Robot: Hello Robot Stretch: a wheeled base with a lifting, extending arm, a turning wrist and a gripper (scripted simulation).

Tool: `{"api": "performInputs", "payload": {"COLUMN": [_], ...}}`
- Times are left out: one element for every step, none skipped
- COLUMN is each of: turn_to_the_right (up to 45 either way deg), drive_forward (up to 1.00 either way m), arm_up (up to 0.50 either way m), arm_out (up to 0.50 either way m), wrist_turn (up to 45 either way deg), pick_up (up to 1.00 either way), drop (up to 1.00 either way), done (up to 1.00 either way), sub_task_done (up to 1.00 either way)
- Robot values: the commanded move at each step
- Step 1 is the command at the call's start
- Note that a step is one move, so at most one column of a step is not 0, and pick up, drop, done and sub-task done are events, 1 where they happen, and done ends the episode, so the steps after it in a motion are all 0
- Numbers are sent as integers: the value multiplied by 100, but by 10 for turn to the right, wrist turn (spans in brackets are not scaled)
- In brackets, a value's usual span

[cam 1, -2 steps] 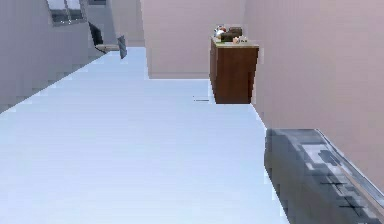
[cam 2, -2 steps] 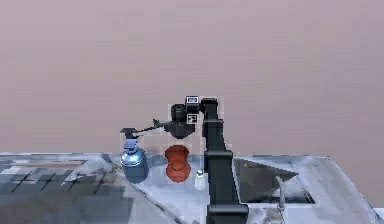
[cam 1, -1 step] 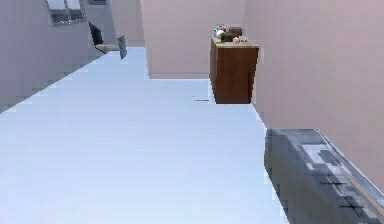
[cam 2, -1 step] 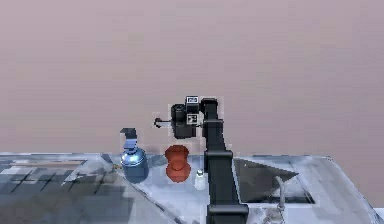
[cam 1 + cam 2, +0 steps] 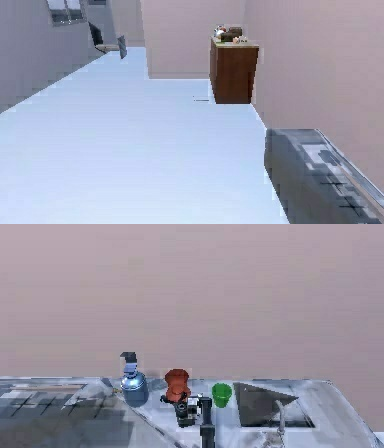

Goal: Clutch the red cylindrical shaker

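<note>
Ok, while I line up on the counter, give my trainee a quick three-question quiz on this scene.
1. True or false: in the arm side view, the green cup stands between the red shaker and the sink.
2. Which stands at the red shaker's left in that view? A) blue-grey pump bottle B) kettle C) toaster
3. Can you tell whether the claw holds anything?
Key: 1 true; 2 A; 3 no, the red shaker stands on the counter at or behind it.

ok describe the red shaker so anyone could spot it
On the grey countertop against the pink wall, look left of the sink basin. The red cylindrical shaker is the middle of three small things, between a blue-grey pump bottle and a green cup.
</note>
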Motion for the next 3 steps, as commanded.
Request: {"api": "performInputs", "payload": {"turn_to_the_right": [0,0,0], "drive_forward": [0,0,0], "arm_up": [0,10,0], "arm_out": [0,0,0], "wrist_turn": [0,0,0], "pick_up": [100,0,0], "drop": [0,0,0], "done": [0,0,100], "sub_task_done": [0,0,0]}}
